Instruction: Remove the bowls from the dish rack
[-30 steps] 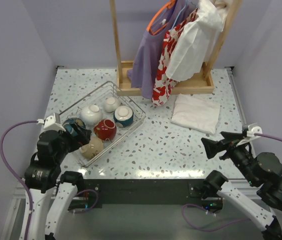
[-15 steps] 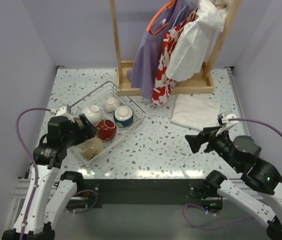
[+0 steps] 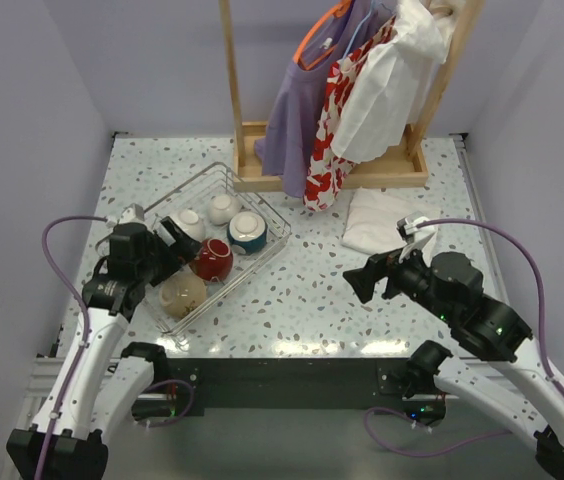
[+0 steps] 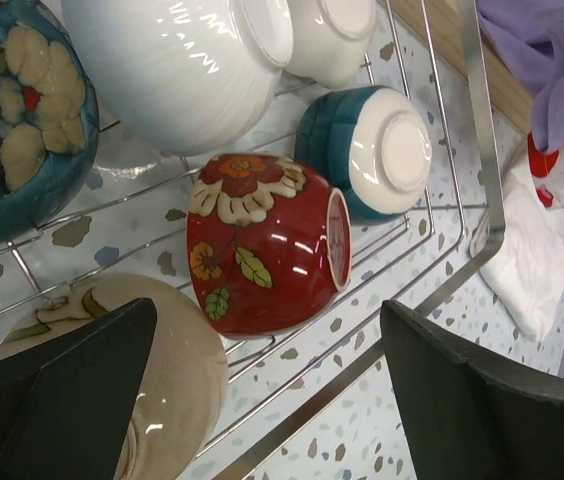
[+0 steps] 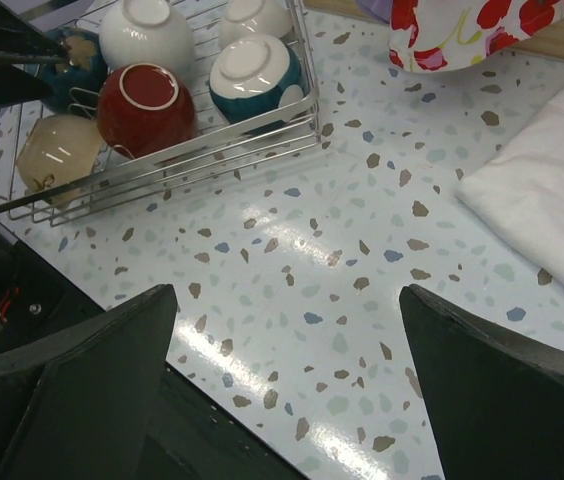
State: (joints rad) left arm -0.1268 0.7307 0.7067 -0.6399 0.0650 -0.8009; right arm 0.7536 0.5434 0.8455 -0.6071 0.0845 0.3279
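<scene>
The silver wire dish rack (image 3: 243, 274) stands at the left of the table with several bowls lying in it. In the left wrist view I see a red bowl (image 4: 262, 255), a teal-banded bowl (image 4: 372, 150), two white bowls (image 4: 177, 65) (image 4: 327, 35), a dark blue patterned bowl (image 4: 17, 110) and a beige bowl (image 4: 152, 370). My left gripper (image 3: 170, 250) (image 4: 262, 400) hangs open just above the rack's near left part, over the red and beige bowls, holding nothing. My right gripper (image 3: 365, 278) (image 5: 287, 380) is open above bare table, right of the rack (image 5: 307, 60).
A wooden clothes stand (image 3: 332, 172) with hanging garments occupies the back of the table. A folded white cloth (image 3: 392, 225) lies at the right, behind my right gripper. Purple walls close in on the left, right and back. The table's bare top lies under my right gripper.
My left gripper moved forward and right over the rack's bowls. My right gripper swung left and forward toward the table's middle. Both stayed open.
</scene>
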